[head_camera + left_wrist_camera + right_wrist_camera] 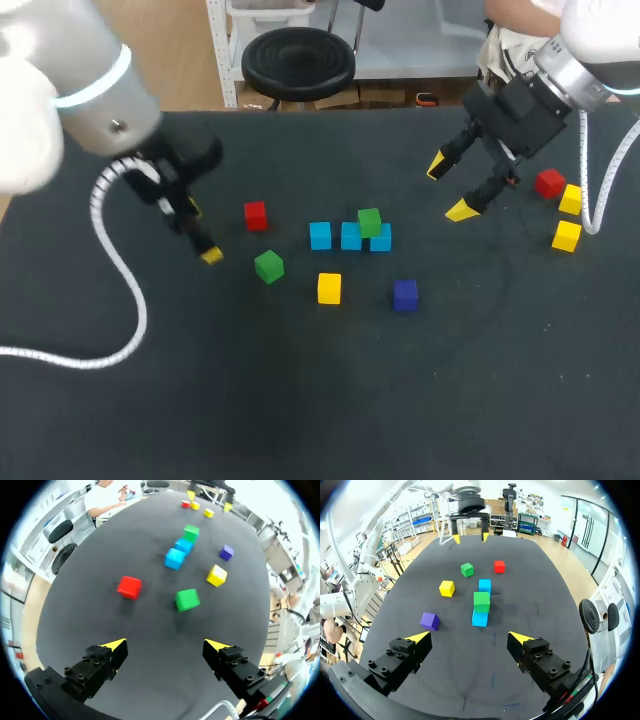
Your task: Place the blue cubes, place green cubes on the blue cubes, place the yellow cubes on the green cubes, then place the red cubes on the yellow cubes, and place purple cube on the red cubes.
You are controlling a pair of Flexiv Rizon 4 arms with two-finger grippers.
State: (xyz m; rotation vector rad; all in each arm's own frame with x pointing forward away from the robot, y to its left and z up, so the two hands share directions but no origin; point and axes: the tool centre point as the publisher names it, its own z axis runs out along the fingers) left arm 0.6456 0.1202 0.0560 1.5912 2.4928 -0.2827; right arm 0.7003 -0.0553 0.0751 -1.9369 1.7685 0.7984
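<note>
Three blue cubes (320, 235) lie in a row mid-table, and one green cube (369, 222) rests on top near the row's right end. A second green cube (268, 266), a red cube (255, 215), a yellow cube (329, 288) and a purple cube (405, 294) lie loose around them. My left gripper (202, 233) hangs open left of the red cube. In the left wrist view the loose green cube (187, 600) lies ahead of the empty left gripper (166, 647). My right gripper (449, 188) is open and empty, right of the row; the stacked green cube (481, 601) lies ahead of this gripper (470, 639).
Another red cube (549, 183) and two yellow cubes (570, 199) (566, 236) sit near the table's right edge, beside my right arm's cable. The dark tabletop (320, 400) stretches bare toward the front.
</note>
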